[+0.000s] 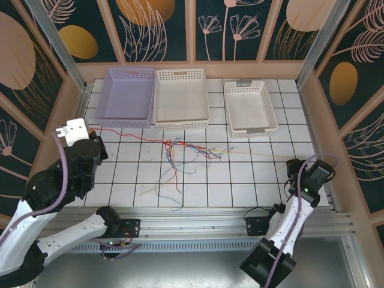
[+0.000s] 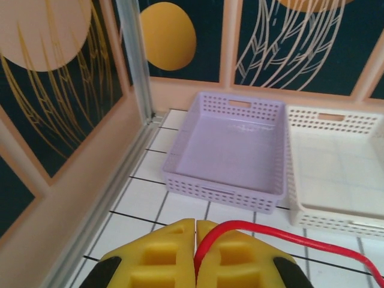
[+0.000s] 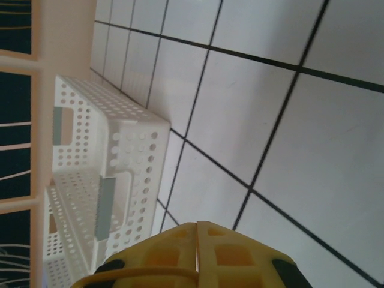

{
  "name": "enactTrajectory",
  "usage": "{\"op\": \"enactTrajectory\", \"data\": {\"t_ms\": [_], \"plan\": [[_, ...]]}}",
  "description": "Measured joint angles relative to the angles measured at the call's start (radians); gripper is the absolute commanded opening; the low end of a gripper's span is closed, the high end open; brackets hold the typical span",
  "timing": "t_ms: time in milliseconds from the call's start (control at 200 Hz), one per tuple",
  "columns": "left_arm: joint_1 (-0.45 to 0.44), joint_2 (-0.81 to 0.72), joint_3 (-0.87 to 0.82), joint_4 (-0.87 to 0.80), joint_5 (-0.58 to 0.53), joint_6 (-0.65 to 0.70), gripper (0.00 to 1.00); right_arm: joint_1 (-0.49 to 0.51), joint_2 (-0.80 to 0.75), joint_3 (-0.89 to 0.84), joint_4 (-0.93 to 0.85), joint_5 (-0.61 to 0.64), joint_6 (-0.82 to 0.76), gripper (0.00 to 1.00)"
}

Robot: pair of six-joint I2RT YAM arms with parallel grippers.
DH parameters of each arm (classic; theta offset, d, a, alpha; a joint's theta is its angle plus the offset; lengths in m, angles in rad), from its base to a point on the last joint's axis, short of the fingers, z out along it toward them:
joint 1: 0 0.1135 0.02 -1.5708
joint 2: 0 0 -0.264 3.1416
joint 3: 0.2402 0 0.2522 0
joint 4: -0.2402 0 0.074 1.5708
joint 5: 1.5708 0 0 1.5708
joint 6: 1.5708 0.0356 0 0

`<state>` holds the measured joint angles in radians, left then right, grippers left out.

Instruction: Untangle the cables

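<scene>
Pinching red cable (image 2: 264, 228) with left gripper (image 2: 196, 227), apparently yellow cable (image 3: 144, 273) with right gripper (image 3: 197, 228), drawing both from tangle (image 1: 180, 150). Next, likely pulling outward slowly, avoiding knots.

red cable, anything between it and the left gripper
Nothing visible stands between them. The left gripper is shut on the red cable, which runs off to the right over the tiles to the tangle of cables. The lilac basket sits beyond, apart.
</scene>
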<state>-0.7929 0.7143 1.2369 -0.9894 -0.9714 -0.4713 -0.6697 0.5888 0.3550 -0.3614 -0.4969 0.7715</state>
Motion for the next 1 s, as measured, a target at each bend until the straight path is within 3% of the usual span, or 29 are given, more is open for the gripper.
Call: {"op": "enactTrajectory", "data": {"t_ms": [155,305,425,696,841,1001], "plan": [[0.0,0.014,-0.074,0.044,-0.055,0.034,0.0,0.028,0.056,0.069,0.047,-0.053,-0.008,0.0],[0.0,0.05,-0.111,0.139,-0.018,0.06,0.0,0.139,0.096,0.111,0.085,-0.091,-0.059,0.0],[0.001,0.094,-0.14,0.27,0.086,0.085,0.0,0.255,0.103,0.127,0.1,-0.104,-0.099,0.0],[0.001,0.224,-0.208,0.56,0.376,0.192,0.0,0.57,0.178,0.146,0.16,-0.118,-0.173,0.19],[0.001,0.209,-0.278,0.693,0.493,0.244,0.0,0.755,0.249,0.145,0.209,-0.091,-0.197,0.25],[0.001,0.148,-0.393,0.793,0.573,0.265,0.0,0.948,0.349,0.143,0.285,-0.018,-0.203,0.39]]}}
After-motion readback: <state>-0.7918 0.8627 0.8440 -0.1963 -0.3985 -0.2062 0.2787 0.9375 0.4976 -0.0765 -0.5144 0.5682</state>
